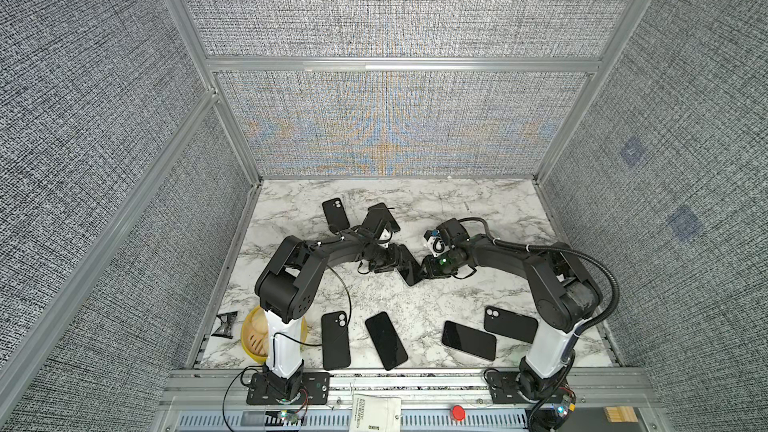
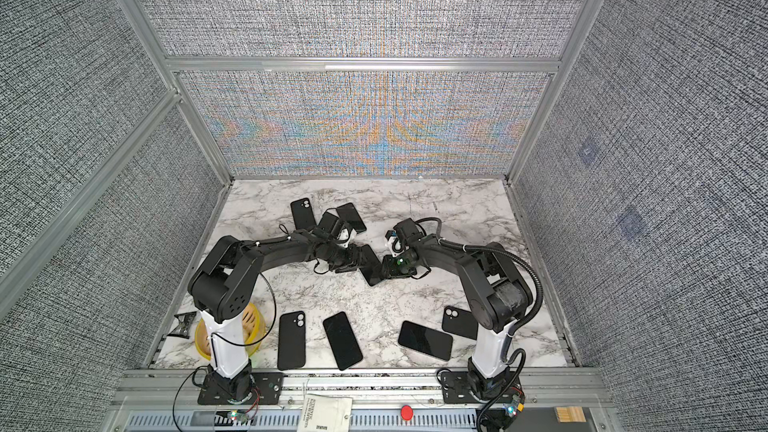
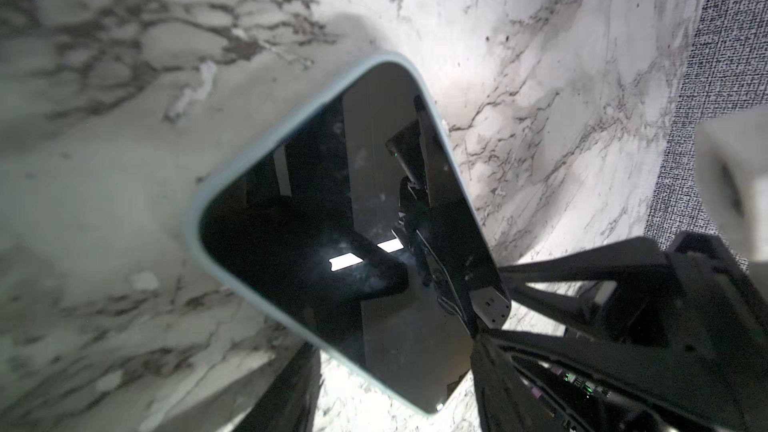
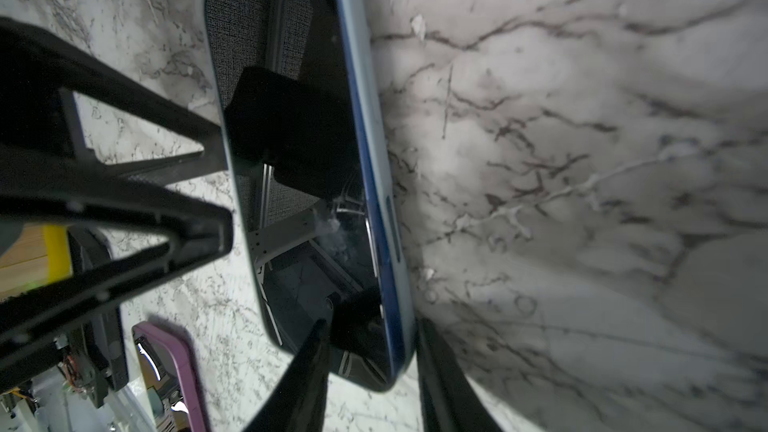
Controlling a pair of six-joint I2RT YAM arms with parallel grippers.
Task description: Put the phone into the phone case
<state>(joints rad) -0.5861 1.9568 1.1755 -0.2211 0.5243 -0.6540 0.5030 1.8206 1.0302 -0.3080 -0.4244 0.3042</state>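
- The left arm (image 1: 324, 254) bends at the elbow. It then stretches low and almost flat toward the middle of the table (image 1: 478, 209).
- The right arm (image 1: 498, 249) does the same from its own side, so the two wrists face each other.
- The left claw (image 1: 399, 260) and the right claw (image 1: 424, 271) almost meet, and the phone (image 1: 409, 270) is between them.
- The phone is up off the table and tilted, with its dark glass on the upper side.
- The left claw is clamped on the phone. In the left wrist view a finger (image 3: 286, 392) sits at one side of the phone, and the other finger is at the far side.
- The right claw is clamped on the phone too. In the right wrist view one finger (image 4: 303, 384) is on the glass and the other is on the back.
- The phone has a pale rim, but I cannot tell if that rim is a case.
- Past the left claw, toward the back wall, the far case (image 1: 336, 214) lies flat on the table.
- On the other side of the left claw, toward the arm's base, the near case (image 1: 336, 340) lies flat. A spare phone (image 1: 386, 340) lies near it.
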